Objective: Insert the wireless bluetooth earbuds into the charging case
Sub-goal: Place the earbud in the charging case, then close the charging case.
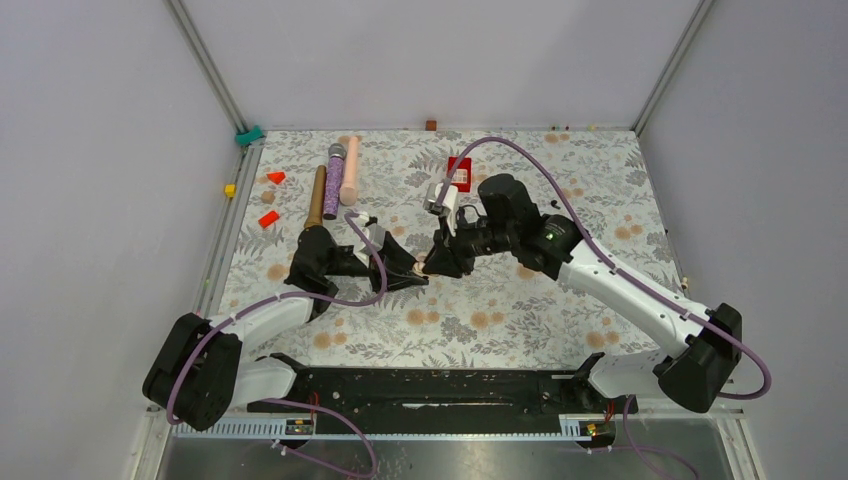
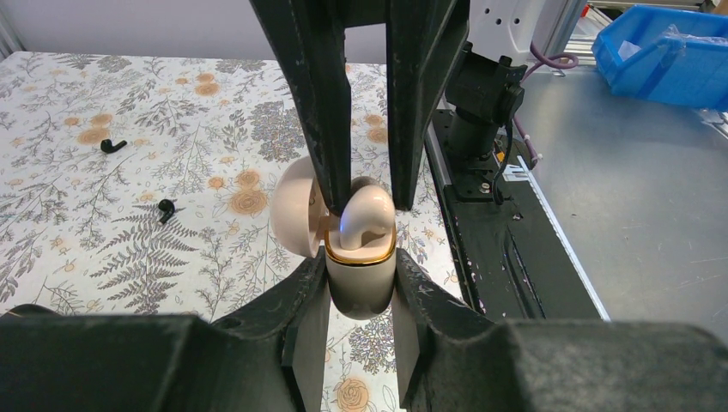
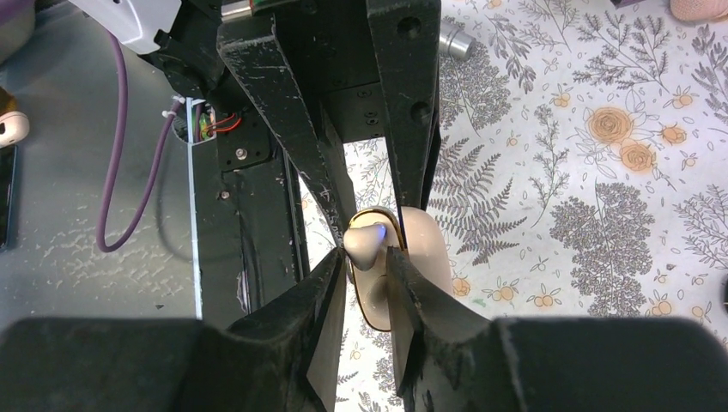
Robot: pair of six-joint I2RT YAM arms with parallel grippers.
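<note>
The only label in sight is a white sticker on a red box (image 1: pixel 459 172), lying at about 1 o'clock from the meeting grippers in the top view; its print is too small to read. No brand shows on the charging case (image 2: pixel 360 296) (a smooth cream shell with a gold rim).

The left gripper (image 2: pixel 360 266) clamps the case's lower body from both sides, fingers pressed against it, and holds it upright above the floral table (image 1: pixel 560 290). The lid (image 2: pixel 294 206) stands swung open at 10 o'clock from the case mouth in the left wrist view.

The right gripper (image 3: pixel 365 256) comes at the case from the opposite side. Its fingers are nearly together, pinching a whitish earbud (image 3: pixel 367 243) between their tips. The earbud's lower part sits in the case mouth, just inside the gold rim, while its rounded top stands above the rim between the two fingers. A small bluish light glows on the earbud.

Two black earbuds (image 2: pixel 165 209) lie loose on the table, well apart from the case: the nearer at about 9 o'clock from it in the left wrist view, the farther earbud (image 2: pixel 112 144) at 10 o'clock.
</note>
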